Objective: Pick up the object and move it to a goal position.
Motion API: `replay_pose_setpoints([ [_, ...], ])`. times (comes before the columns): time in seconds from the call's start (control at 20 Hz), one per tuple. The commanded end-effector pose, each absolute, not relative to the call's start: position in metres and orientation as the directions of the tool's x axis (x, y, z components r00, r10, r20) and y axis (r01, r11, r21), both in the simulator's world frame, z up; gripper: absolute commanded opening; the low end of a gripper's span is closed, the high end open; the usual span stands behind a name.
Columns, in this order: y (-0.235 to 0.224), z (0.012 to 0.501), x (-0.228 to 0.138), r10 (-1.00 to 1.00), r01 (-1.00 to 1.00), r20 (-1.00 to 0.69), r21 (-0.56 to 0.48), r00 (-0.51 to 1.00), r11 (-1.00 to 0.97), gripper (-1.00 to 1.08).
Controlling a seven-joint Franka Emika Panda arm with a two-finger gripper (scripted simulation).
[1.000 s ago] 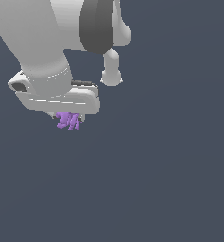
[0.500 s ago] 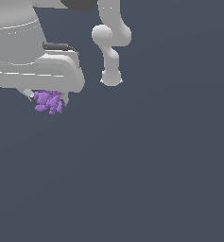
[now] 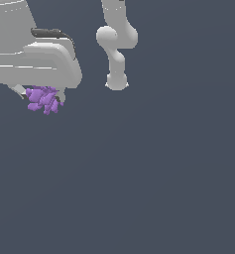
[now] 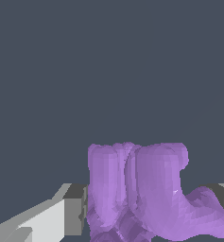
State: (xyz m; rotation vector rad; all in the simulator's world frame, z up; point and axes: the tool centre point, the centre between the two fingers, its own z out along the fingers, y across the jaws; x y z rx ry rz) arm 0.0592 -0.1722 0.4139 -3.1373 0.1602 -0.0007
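exterior view: a camera off the arm, set close to the white arm (image 3: 34, 54), which fills the upper part toward the exterior view's left and is cut by the frame edge; the plain dark ground takes up the rest. wrist view: a camera on the wrist, looking along the gripper (image 4: 146, 212) from very near, so the purple object (image 4: 146, 194) looms large between the fingers (image 4: 73, 208). shared by both views: the purple object (image 3: 43, 98) and the gripper (image 3: 39, 94) around it.

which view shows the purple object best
The wrist view: the purple object fills the lower frame, lobes clear, between the gripper fingers. The exterior view shows it only small, hanging under the white gripper.
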Motion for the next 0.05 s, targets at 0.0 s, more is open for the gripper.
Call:
replay_pose_setpoints([
  [0.0, -0.1725, 0.4150, 0.0594, -0.101, -0.101, 0.000, 0.000, 0.995, -0.995, -1.00],
])
